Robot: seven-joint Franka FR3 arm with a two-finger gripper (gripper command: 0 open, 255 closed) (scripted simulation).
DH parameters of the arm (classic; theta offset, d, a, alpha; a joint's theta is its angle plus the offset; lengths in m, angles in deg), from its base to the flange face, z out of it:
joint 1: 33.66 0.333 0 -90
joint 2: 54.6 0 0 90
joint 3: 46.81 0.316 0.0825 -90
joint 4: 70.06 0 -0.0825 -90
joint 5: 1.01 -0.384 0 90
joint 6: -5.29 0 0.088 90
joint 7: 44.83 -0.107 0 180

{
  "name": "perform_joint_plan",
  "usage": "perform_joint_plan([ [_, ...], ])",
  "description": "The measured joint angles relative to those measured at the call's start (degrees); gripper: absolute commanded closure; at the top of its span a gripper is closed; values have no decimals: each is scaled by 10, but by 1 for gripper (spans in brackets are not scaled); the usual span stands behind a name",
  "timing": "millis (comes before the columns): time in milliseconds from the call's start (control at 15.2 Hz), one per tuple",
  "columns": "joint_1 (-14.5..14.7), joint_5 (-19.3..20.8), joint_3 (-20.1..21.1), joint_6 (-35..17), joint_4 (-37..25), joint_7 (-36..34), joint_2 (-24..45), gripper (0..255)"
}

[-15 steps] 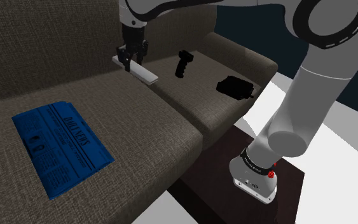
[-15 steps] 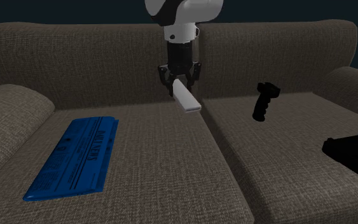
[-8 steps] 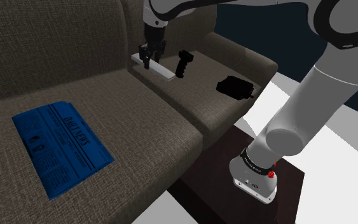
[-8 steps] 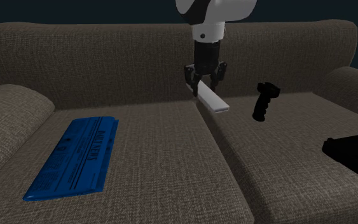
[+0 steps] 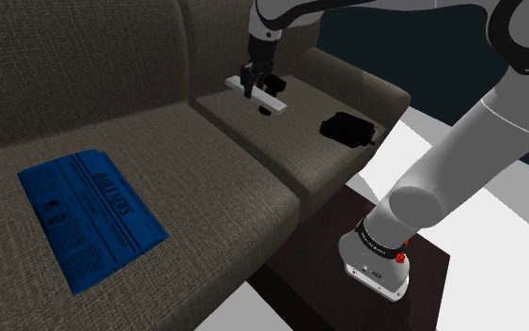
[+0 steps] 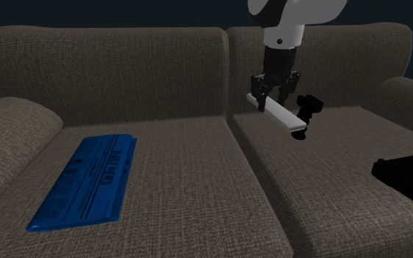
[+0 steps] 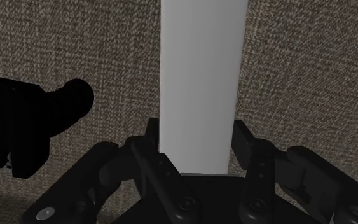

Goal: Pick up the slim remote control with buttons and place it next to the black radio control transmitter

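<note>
A slim white remote hangs above the sofa's right seat cushion, tilted, with my gripper shut on one end. In the wrist view the remote runs straight out from between the clasping fingers of the gripper. A black pistol-grip transmitter stands on the cushion just behind and beside the remote's free end, partly hidden by it. I cannot tell whether remote and transmitter touch.
A boxy black object lies on the same cushion near the armrest. A blue newspaper lies on the other cushion. The dark stand sits against the sofa front.
The gripper has carried the remote to the shoulder view's right, from over the seam between the cushions to above the right cushion beside the pistol-grip transmitter.
</note>
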Motion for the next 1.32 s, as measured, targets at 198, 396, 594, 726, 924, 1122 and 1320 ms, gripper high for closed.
perform_joint_plan([
  [198,-20,-1,-24,-7,25,44,-19,255],
  [396,-37,0,-46,-11,44,84,-34,255],
  [594,-57,2,-73,-6,55,129,-51,255],
  [726,-68,4,-87,-5,54,153,-51,255],
  [924,-86,7,-112,-10,59,195,-52,255],
  [1122,-107,10,-139,-9,55,240,-49,255],
  [1320,-123,11,-162,-11,46,279,-39,255],
])
